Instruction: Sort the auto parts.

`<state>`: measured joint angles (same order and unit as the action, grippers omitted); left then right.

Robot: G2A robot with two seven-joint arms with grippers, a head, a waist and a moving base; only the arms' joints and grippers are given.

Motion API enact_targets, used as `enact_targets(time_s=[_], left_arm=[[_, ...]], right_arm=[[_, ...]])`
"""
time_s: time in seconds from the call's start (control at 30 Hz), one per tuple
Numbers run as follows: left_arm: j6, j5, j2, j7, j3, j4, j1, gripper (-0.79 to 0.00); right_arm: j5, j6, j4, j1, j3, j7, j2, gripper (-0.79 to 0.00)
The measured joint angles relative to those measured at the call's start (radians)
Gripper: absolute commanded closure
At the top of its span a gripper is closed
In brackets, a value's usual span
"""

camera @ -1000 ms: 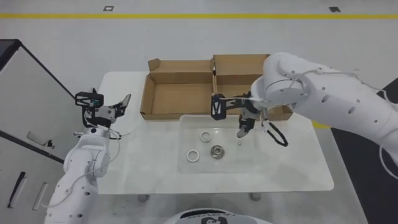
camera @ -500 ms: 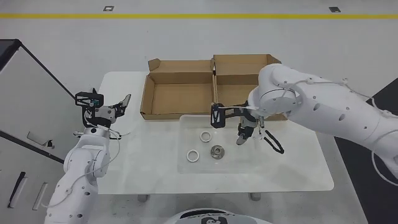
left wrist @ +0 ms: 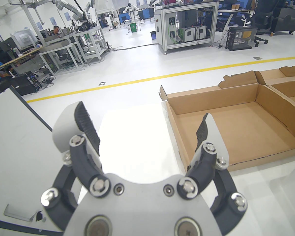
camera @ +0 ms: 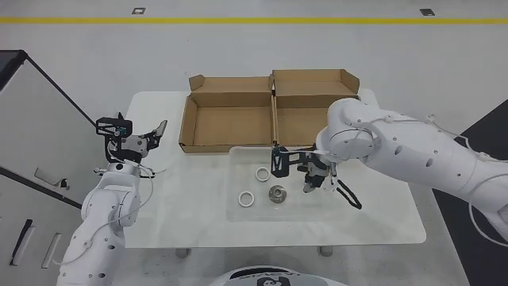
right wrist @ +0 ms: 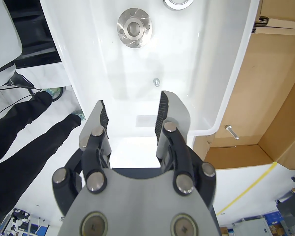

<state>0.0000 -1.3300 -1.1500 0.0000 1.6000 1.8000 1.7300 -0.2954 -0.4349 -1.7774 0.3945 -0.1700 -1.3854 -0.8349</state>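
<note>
The white table (camera: 159, 206) fills the middle of the top view, with two open cardboard boxes side by side along its upper edge: the left box (camera: 226, 123) and the right box (camera: 305, 95). A shallow white tray (camera: 365, 206) lies just below them.

The right arm (camera: 373, 139) has swung down the frame over the last second, from the lip of the right box to the right part of the tray. The right gripper (right wrist: 132, 99) now hangs low above the tray floor, its jaws parted and holding nothing. The left gripper (left wrist: 142, 110) has not shifted; it waits at the left edge of the table, spread wide and empty.

In the tray, a flanged disc (camera: 277, 194) sits with a ring (camera: 261, 175) to its upper left and a second ring (camera: 246, 199) to its left. A small fastener (right wrist: 156, 82), perhaps a short screw though it is too small to be sure, lies just beyond the right gripper's fingertips. A bolt (right wrist: 231, 132) already lies in the right box.

The descent suggests the small fastener is the next pick, probably bound for the box with the bolt.
</note>
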Motion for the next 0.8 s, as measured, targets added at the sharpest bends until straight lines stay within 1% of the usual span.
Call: enact_targets(time_s=[0.6,0.8], left_arm=[[0.000,0.000,0.000,0.000,0.000,0.000,0.000,-0.785],[0.000,0.000,0.000,0.000,0.000,0.000,0.000,-0.785]], right_arm=[[-0.067,-0.021,0.097,0.078,0.000,0.021,-0.022,-0.326],[-0.083,-0.037,0.139,0.084,0.000,0.037,-0.035,-0.326]])
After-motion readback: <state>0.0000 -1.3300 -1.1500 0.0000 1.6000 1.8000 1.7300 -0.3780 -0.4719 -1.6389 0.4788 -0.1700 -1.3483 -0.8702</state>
